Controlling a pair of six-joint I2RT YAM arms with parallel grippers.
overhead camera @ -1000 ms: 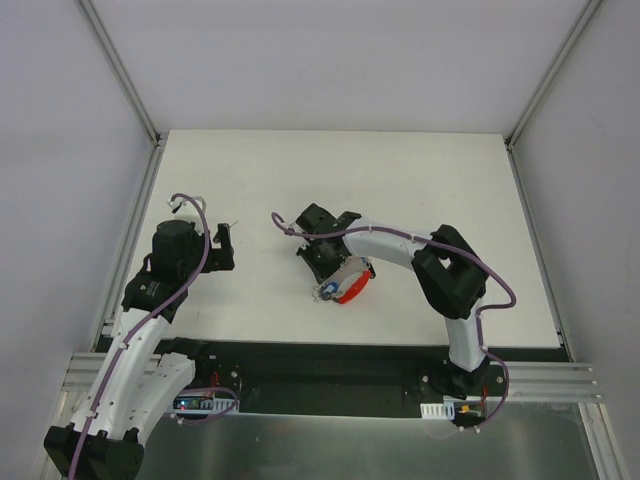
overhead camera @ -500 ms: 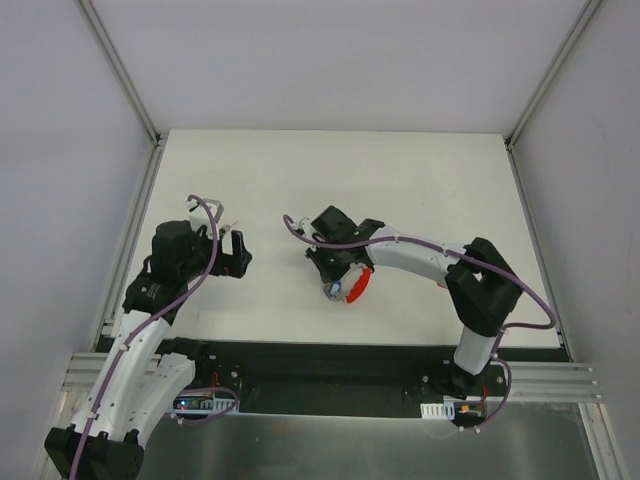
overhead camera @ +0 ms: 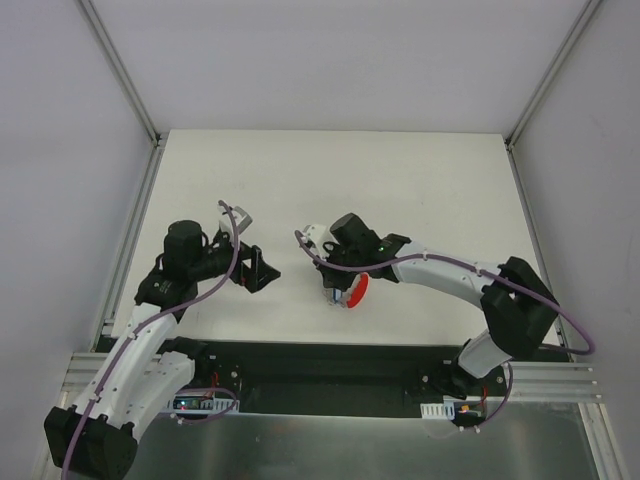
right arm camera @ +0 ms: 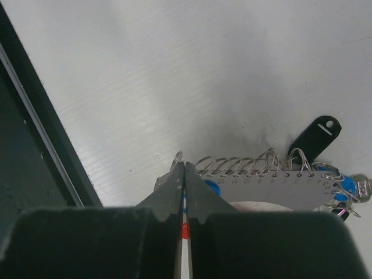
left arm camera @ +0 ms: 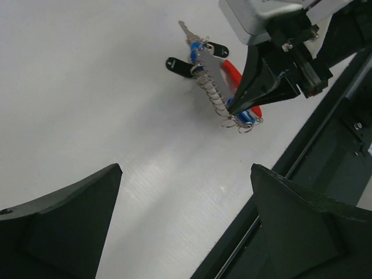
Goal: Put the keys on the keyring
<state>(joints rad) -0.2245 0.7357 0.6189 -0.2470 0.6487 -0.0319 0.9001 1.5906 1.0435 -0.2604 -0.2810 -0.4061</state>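
Observation:
The keyring is a silver strip with a row of wire rings (right arm camera: 273, 187) and a red curved clip (overhead camera: 357, 291). It also shows in the left wrist view (left arm camera: 212, 87). Keys hang at its far end: two black heads (left arm camera: 180, 67) (right arm camera: 314, 136) and a blue head (left arm camera: 197, 49). My right gripper (right arm camera: 185, 165) is shut on the near end of the keyring, low over the white table (overhead camera: 420, 190). My left gripper (left arm camera: 186, 168) is open and empty. In the top view it (overhead camera: 262, 275) is left of the keyring and points toward it.
The table's dark front rail (left arm camera: 325, 145) runs close in front of the keyring. Metal frame posts and white walls (overhead camera: 130, 80) bound the table on the left, right and back.
My left gripper has swung right and turned toward the keyring. My right gripper has risen a little with the keyring in it.

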